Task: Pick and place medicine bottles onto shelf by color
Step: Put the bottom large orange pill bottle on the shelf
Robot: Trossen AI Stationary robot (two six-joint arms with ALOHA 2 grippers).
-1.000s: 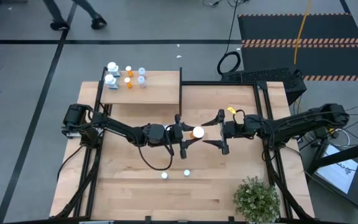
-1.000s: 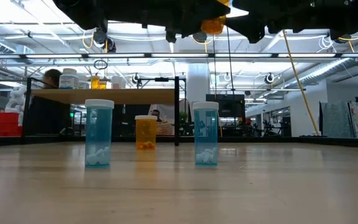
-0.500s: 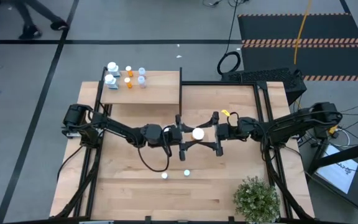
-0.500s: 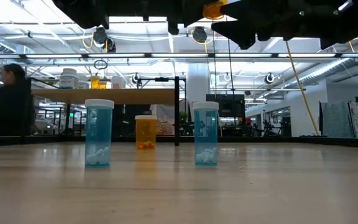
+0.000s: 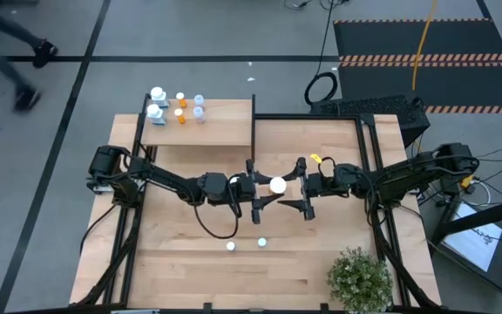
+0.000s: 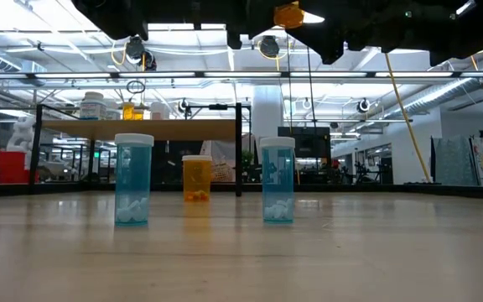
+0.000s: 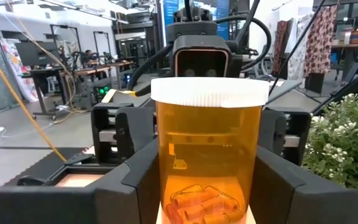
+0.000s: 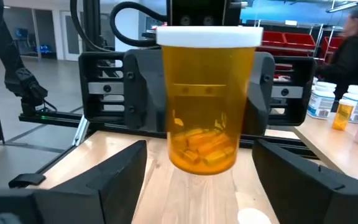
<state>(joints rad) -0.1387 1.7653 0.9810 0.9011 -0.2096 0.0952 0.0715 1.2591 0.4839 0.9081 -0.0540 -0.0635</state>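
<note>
An orange medicine bottle [image 5: 277,185] with a white cap hangs upright high over the table's middle, my left gripper [image 5: 265,186] shut on it. My right gripper [image 5: 293,187] faces it from the table's right, open, its fingers standing wide on either side of the bottle without touching it. Two bluish bottles [image 6: 133,190] [image 6: 277,180] and an orange one [image 6: 196,178] stand on their bases on the table. The shelf [image 5: 203,125] at the far left carries several bottles [image 5: 177,106] on its board. My left gripper pinches the orange bottle's body [image 7: 166,174] between its two fingers [image 7: 135,180], below the white cap. The fingers come level from the table's left. The bottle stands upright in the hold, lifted well clear of the table.
A green potted plant [image 5: 360,279] stands at the near right corner. The shelf's black upright panel [image 5: 253,118] rises at its right end. Bare tabletop [image 5: 181,262] lies near the front left.
My right gripper has moved a little toward the table's left and down, closer to the orange bottle. The bottle has risen slightly in my left gripper's hold and stays upright.
</note>
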